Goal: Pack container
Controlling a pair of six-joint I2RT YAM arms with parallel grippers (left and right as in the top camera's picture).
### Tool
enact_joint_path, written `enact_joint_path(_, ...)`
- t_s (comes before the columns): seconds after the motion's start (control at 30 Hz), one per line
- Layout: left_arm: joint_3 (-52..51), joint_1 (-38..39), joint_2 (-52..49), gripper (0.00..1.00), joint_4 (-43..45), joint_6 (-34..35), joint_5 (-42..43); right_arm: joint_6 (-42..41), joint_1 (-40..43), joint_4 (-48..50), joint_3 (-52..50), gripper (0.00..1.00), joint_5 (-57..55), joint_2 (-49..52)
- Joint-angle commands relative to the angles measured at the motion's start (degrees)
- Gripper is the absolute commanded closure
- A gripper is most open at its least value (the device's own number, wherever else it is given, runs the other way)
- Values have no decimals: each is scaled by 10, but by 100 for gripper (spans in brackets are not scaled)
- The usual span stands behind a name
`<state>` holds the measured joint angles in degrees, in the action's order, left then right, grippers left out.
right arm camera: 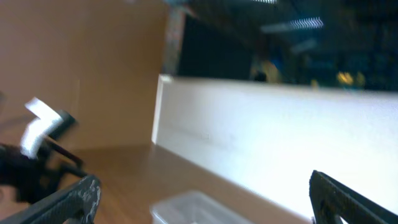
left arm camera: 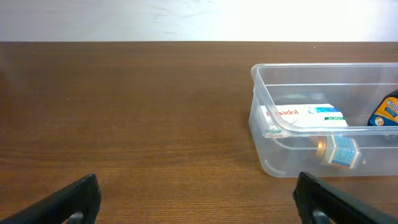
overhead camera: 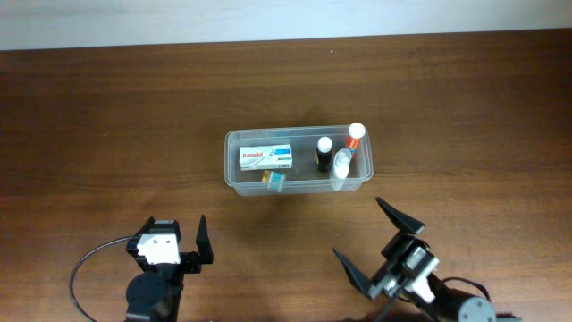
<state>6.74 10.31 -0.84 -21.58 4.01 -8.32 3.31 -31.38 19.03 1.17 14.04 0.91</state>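
The container (overhead camera: 234, 143) is a clear shallow tub in the middle of the table. In it lie a white Panadol box (overhead camera: 265, 157), a small teal-and-orange item (overhead camera: 273, 179), a black bottle (overhead camera: 323, 154), a clear bottle (overhead camera: 342, 166) and a red-and-white tube (overhead camera: 355, 136). The left wrist view shows the tub (left arm camera: 267, 134) at right with the box (left arm camera: 305, 116) inside. My left gripper (overhead camera: 174, 240) is open and empty, near the front edge, left of the tub. My right gripper (overhead camera: 375, 240) is open and empty, tilted, in front of the tub's right end. The right wrist view shows a blurred tub (right arm camera: 186, 208).
The brown wooden table (overhead camera: 107, 134) runs to a white wall (overhead camera: 268, 18) at the back. A black cable (overhead camera: 85, 268) loops by the left arm's base. The right wrist view shows the left arm (right arm camera: 37, 155) at far left and a dark window above the wall.
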Motion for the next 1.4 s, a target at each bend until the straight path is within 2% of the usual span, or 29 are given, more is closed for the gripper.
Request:
enact_joint_path(0.0, -2, -3, 5, 0, 1, -11, 6, -28, 47, -2, -9, 2, -2, -6)
enact_joint_path(0.23, -2, -3, 5, 0, 1, -11, 6, -28, 167, -24, -9, 2, -1, -6)
enact_joint_path(0.47, -2, -3, 5, 0, 1, -11, 6, -28, 258, -172, -9, 2, -2, -6)
enact_joint_path(0.57, -2, -3, 5, 0, 1, -11, 6, -28, 267, -228, -9, 2, -19, -6)
enact_joint_path(1.37, -2, -3, 5, 0, 1, -11, 6, -27, 324, -225, -9, 2, -29, -6)
